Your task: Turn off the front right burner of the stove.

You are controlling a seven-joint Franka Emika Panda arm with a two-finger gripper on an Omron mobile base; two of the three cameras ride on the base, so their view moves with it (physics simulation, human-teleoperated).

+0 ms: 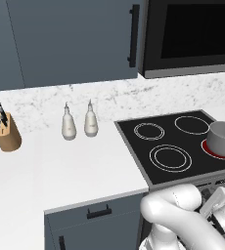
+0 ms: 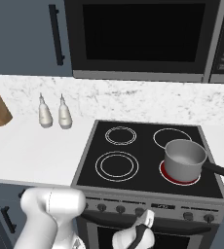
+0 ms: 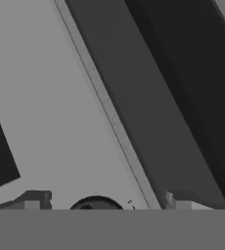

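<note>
Hovering before stove (image 2: 148, 160) front strip, fingers (image 3: 33, 204) straddling knob (image 3: 96, 203).

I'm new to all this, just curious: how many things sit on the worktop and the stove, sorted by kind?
Knife block: 1
White bottles: 2
Grey pot on the glowing front right burner: 1
Total: 4
</note>
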